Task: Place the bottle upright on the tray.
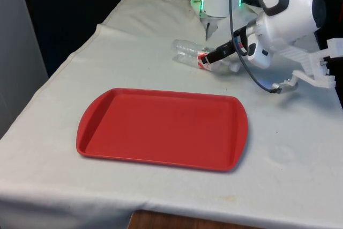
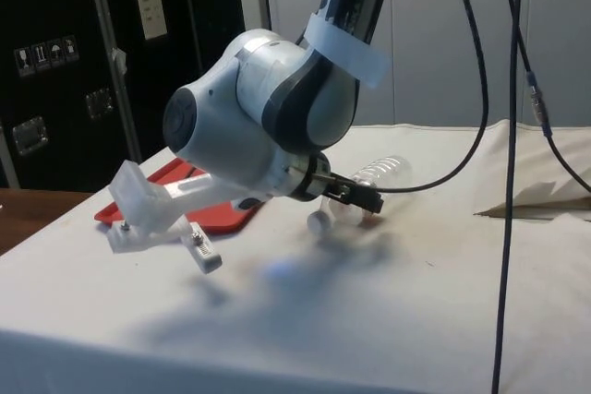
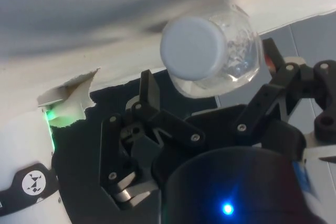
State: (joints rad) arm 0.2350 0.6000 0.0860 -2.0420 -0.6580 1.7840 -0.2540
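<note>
One tool straddles the lying bottle, fingers apart, beyond the red tray

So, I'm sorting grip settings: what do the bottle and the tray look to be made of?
The bottle looks like thin clear plastic, see-through and ribbed, with a pale opaque cap. The tray seems moulded red plastic: smooth, slightly glossy, with a raised rounded rim.

looked like a robotics lab: white arm bolted at a cloth-draped table, loose cables, black curtains behind, dark equipment cabinets alongside.
</note>
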